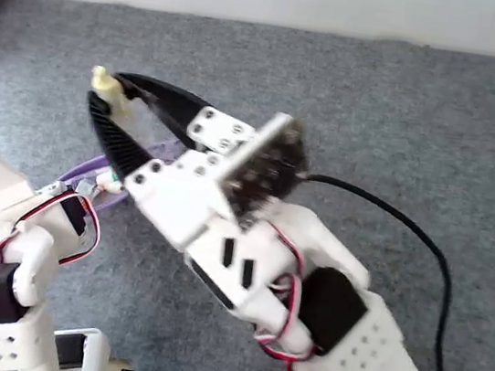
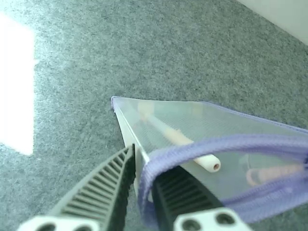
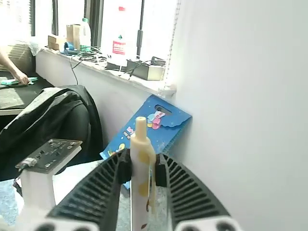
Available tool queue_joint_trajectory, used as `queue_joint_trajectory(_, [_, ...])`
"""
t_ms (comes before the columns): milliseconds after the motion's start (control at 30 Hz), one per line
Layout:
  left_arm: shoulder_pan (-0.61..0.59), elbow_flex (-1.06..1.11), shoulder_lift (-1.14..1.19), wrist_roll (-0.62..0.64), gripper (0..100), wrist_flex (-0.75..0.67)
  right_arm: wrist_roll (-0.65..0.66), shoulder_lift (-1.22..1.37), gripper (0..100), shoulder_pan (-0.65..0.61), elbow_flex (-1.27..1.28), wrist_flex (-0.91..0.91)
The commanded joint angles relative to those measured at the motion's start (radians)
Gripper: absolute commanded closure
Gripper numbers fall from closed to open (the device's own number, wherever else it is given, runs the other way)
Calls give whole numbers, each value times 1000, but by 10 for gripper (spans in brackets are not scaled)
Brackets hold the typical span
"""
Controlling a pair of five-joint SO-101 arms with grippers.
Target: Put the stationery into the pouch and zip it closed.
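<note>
Pouch [image 2: 202, 122] on the grey carpet [image 2: 72, 57] at the left, mouth unzipped, two pale pens [image 2: 175, 138] showing through its wall; left gripper [image 2: 139, 185] is clamped on its purple zip edge. Right gripper [image 3: 142, 164] is closed on a cream spotted pen [image 3: 140, 132], held up over the far left of the carpet, so I judge the task partway: this pen to go in, then the zip. Room: white wall [image 3: 240, 96], cluttered window sill [image 3: 120, 77], blue bag [image 3: 154, 120], black jacket [image 3: 62, 110].
</note>
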Motion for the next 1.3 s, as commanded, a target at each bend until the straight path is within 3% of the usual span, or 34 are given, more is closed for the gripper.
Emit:
queue_joint_trajectory(0, [2, -2, 5, 11, 987, -18, 23, 38, 991, -47, -46, -51])
queue_joint_trajectory(233, [0, -7, 5, 11, 987, -18, 21, 101, 991, -50, 12, -64])
queue_joint_trajectory(333, [-3, -7, 5, 11, 987, -18, 31, 102, 991, -13, 98, -176])
queue_joint_trajectory(467, [-5, -7, 5, 11, 987, -18, 161, 105, 991, 8, 233, -320])
queue_joint_trajectory(600, [-5, -7, 5, 11, 987, -18, 218, 87, 991, 10, 339, -335])
queue_joint_trajectory(833, [-2, -7, 5, 11, 987, -18, 285, -8, 968, 10, 411, -154])
queue_joint_trajectory(1067, [2, -7, 5, 11, 987, -18, 288, -114, 711, 22, 411, 85])
queue_joint_trajectory(1267, [2, -7, 5, 11, 987, -18, 287, -240, 772, 25, 411, 170])
